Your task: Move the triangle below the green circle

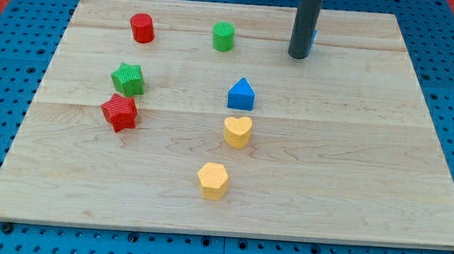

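The blue triangle (241, 94) sits near the board's middle, below and slightly right of the green circle (224, 36), which stands near the view's top. My tip (298, 56) rests on the board at the top right, right of the green circle and above and right of the triangle, touching neither. A small blue block (313, 38) peeks out from behind the rod; its shape is hidden.
A red circle (142, 27) stands at the top left. A green star (128, 78) and a red star (120, 111) lie at the left. A yellow heart (238, 132) sits just below the triangle, and a yellow hexagon (213, 180) lower down.
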{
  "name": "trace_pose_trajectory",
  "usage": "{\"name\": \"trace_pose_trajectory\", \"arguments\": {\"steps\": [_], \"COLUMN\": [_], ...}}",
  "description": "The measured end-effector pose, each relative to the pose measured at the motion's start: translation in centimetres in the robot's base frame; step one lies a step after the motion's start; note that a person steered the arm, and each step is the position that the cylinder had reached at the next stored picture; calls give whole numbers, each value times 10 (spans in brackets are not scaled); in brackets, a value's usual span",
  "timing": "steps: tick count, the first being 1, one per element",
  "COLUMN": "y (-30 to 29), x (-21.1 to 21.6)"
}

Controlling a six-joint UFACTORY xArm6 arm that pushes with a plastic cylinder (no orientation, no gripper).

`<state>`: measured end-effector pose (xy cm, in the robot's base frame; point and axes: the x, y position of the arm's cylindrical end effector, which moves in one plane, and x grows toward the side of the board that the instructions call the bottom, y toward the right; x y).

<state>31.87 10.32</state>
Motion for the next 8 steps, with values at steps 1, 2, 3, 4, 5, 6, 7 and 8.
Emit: {"name": "trace_pose_trajectory", "arguments": {"steps": [1, 2, 3, 4, 5, 6, 7, 8], "y": [-1, -16, -39, -82, -94, -88, -95, -52], "x": [68, 96, 142, 144, 97, 64, 70, 60]}}
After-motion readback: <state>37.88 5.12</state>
